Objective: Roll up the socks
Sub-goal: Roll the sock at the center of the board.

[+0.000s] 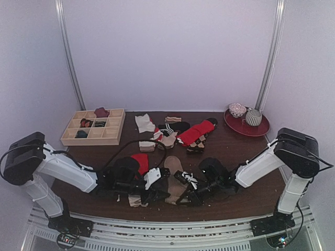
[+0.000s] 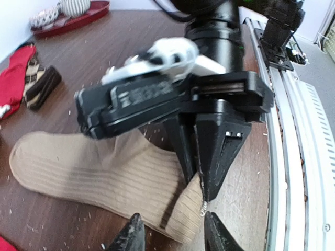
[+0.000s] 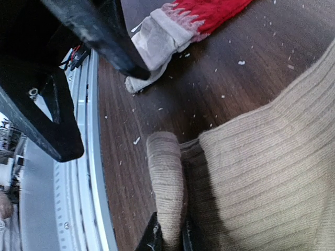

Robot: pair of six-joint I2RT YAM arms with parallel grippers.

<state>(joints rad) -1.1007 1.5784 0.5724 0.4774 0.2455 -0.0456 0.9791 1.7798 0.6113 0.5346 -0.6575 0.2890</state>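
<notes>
Dark bench [image 1: 233, 144] carries the tan sock [image 2: 78, 162]. We note right jaws clamped on its folded edge, left jaws apart.

Top cam is parked high up behind the arm bases, tilted down toward the back wall, so you get the whole counter [image 1: 230, 157] from a fair way off. Left wrist cam rides low by the near edge and faces across to the right side. The right end effector [image 2: 201, 197] fills most of its frame, with the red tray [image 2: 78, 18] far off in the top left corner. Right wrist cam is the closest of the lot, practically sitting on the tan sock [image 3: 261, 172]. It faces the other way, toward the left end effector [image 3: 104, 112] and the near rail [image 3: 78, 209]. All three catch that tan sock, and the top and left wrist views share the tray.
</notes>
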